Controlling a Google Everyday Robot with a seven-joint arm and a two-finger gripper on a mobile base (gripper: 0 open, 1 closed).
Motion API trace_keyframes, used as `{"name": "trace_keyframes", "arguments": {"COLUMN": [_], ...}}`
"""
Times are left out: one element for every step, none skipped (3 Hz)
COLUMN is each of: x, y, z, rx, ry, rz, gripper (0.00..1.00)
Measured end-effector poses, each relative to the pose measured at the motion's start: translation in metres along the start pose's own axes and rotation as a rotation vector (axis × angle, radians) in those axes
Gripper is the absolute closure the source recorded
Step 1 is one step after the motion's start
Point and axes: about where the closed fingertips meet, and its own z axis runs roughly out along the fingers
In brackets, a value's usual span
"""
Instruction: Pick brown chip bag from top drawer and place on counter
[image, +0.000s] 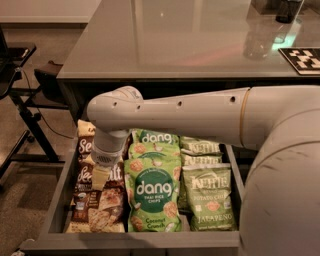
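The top drawer (55, 220) is pulled open below the counter (165, 45). Brown chip bags (100, 210) lie stacked in its left section, with white "Sea Salt" lettering and pictured chips. My gripper (100, 178) hangs from the white arm (190, 112) and points steeply down onto the upper middle of the front brown bag. It hides part of the lettering. No bag is lifted off the stack.
Bright green dang bags (151, 190) fill the drawer's middle and pale green Kettle jalapeno bags (210, 197) its right. My white arm body (285, 190) covers the right side. A black stand (25, 115) is on the floor at left. A tag marker (302, 60) and a clear bottle (260, 35) are on the counter.
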Motion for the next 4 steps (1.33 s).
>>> {"name": "trace_keyframes", "arguments": {"x": [-0.012, -0.019, 0.006, 0.057], "y": [0.037, 0.066, 0.066, 0.049], "z": [-0.032, -0.101, -0.18, -0.262], "rx": [0.023, 0.107, 0.189, 0.284], "ry": [-0.118, -0.279, -0.391, -0.497], "rz": [-0.062, -0.103, -0.072, 0.019], "gripper": [1.0, 1.0, 1.0, 1.0]}}
